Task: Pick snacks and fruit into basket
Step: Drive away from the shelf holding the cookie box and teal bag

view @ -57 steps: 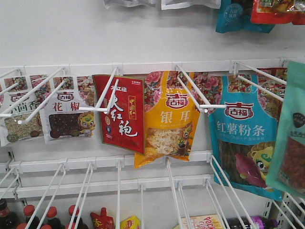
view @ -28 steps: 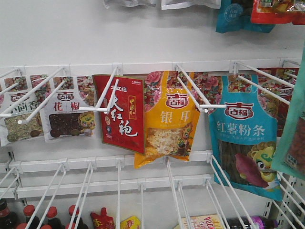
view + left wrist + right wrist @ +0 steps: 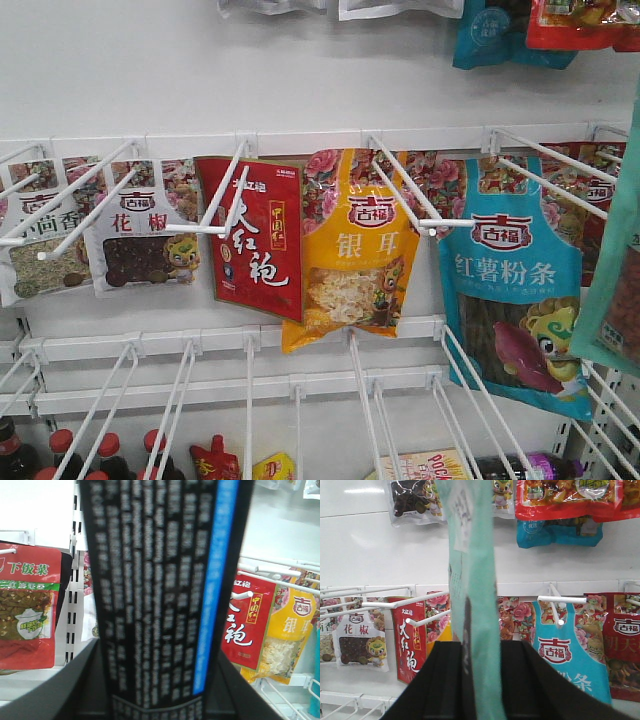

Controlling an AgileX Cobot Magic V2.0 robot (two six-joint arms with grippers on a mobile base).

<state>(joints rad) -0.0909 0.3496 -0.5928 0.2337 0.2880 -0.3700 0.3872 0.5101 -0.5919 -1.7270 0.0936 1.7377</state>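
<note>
In the right wrist view my right gripper (image 3: 481,670) is shut on a teal-green snack pouch (image 3: 475,580), which stands edge-on and upright between the black fingers. The same pouch shows at the far right edge of the front view (image 3: 622,290). My left gripper (image 3: 157,680) is shut on a black snack pouch (image 3: 160,580) with white lettering and a blue stripe, which fills most of the left wrist view. Neither gripper shows in the front view. The basket and the fruit are out of view.
White wire hooks (image 3: 410,200) jut out from the white shelf wall. On them hang a red pouch (image 3: 255,240), a yellow pouch (image 3: 350,250) and a blue pouch (image 3: 515,290). Bottles (image 3: 60,455) stand below at the left. More pouches (image 3: 565,500) hang on the row above.
The teal-green pouch has slid to the right in the front view, so only a strip remains at the frame edge. The hanging pouches have not moved.
</note>
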